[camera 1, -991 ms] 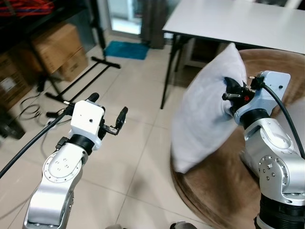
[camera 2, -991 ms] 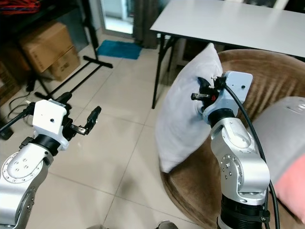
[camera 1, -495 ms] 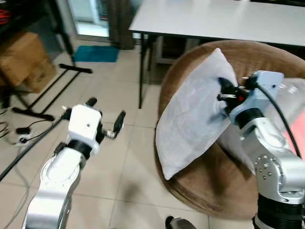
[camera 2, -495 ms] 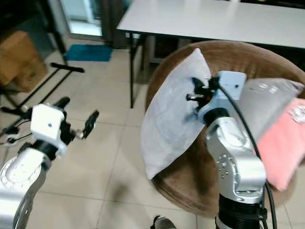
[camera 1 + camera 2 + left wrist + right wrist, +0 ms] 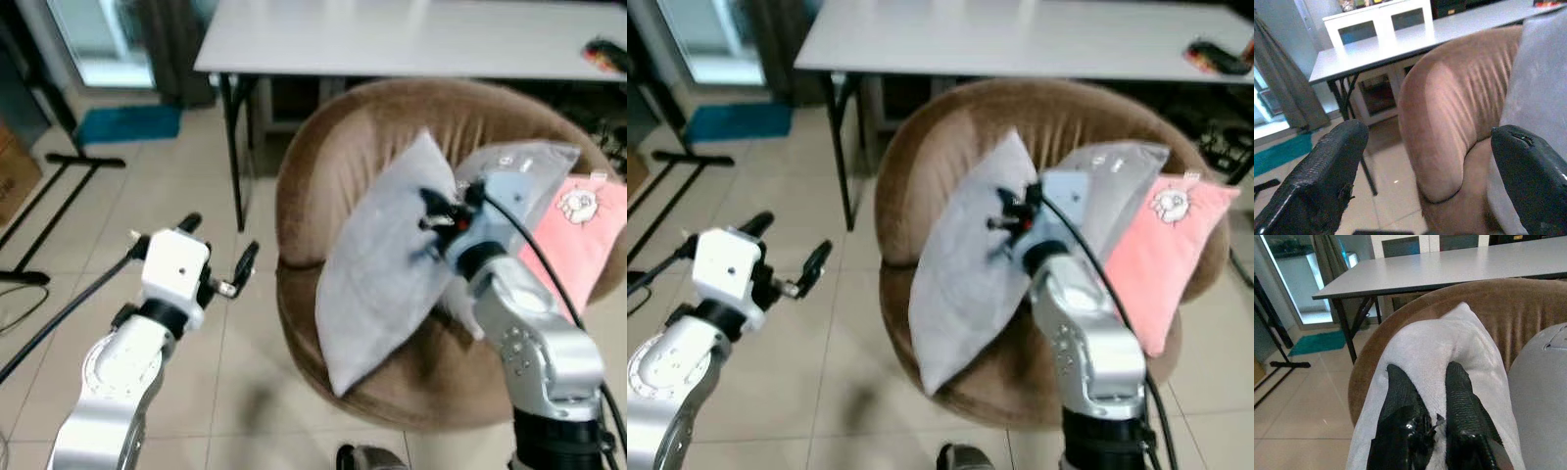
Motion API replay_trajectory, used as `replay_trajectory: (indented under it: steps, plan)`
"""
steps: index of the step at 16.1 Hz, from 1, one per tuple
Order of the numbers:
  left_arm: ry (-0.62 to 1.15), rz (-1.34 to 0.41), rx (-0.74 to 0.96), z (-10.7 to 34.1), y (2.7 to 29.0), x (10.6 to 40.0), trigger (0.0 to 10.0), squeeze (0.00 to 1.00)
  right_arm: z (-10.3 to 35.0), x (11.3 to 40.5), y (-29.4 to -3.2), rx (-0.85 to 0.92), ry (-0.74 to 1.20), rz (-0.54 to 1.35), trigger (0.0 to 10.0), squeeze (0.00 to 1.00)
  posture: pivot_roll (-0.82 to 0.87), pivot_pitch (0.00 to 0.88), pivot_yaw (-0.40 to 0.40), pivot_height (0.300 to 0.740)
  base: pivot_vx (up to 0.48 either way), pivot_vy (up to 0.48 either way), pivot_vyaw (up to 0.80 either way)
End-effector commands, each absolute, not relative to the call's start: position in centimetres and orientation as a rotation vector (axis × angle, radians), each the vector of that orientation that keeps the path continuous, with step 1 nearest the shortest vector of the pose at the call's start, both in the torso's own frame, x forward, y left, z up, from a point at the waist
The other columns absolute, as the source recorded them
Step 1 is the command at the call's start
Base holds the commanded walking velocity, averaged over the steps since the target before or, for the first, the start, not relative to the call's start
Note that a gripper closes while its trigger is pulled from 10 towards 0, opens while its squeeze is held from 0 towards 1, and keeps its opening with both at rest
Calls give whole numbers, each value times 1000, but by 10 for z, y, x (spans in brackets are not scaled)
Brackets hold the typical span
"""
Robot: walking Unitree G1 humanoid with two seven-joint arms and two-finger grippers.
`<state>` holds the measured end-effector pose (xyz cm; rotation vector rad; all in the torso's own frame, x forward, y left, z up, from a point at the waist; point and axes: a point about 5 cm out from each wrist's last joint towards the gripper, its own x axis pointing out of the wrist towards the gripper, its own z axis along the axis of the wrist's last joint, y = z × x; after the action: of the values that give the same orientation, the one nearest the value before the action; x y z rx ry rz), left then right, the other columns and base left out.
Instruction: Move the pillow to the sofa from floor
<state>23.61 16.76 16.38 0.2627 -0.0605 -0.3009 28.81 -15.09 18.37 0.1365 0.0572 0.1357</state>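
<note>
A pale grey pillow (image 5: pixel 377 269) hangs tilted over the seat of the round brown sofa (image 5: pixel 323 171), its lower corner by the front rim. My right gripper (image 5: pixel 431 211) is shut on the pillow's upper part; in the right wrist view both black fingers (image 5: pixel 1400 391) pinch the white fabric (image 5: pixel 1430 342). My left gripper (image 5: pixel 217 257) is open and holds nothing, out over the tiled floor to the left of the sofa. In the left wrist view its fingers (image 5: pixel 1327 161) stand wide apart with the sofa's side (image 5: pixel 1449 112) between them.
A silver-grey cushion (image 5: pixel 1117 186) and a pink cushion (image 5: pixel 1161 245) lean on the sofa's right side. A white table (image 5: pixel 392 34) with black legs stands behind it. A black stand's feet (image 5: pixel 59 162) and a blue mat (image 5: pixel 127 122) lie on the floor at left.
The view has swung right, bringing the whole sofa and its two cushions into sight. The pillow, still in my right gripper, now hangs over the sofa seat. My left gripper stays open.
</note>
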Motion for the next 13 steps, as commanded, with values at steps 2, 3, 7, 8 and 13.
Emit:
replay_trajectory:
  steps: [2, 3, 7, 8, 13]
  plan:
    - [-62, -302, 266, 164, 171, 235, 10000, 0, 195, 287, -146, 150, -5, 162, 10000, 0, -24, 72, -14, 740, 337, 0, -400]
    - [-62, -308, 265, 164, 170, 235, 10000, 0, 194, 287, -146, 147, -7, 157, 10000, 0, -24, 72, -14, 740, 337, 0, -800]
    - [-57, -332, 267, 164, 169, 235, 10000, 0, 195, 287, -147, 142, -16, 155, 10000, 0, -21, 74, 1, 740, 326, 0, -533]
    - [-55, -336, 267, 163, 168, 235, 10000, 0, 196, 287, -147, 140, -17, 155, 10000, 0, -21, 74, 1, 740, 315, 0, 0]
    - [1, -414, 276, 155, 165, 230, 10000, 0, 196, 288, -145, 125, -18, 166, 10000, 0, -14, 73, 3, 740, 287, 0, 0]
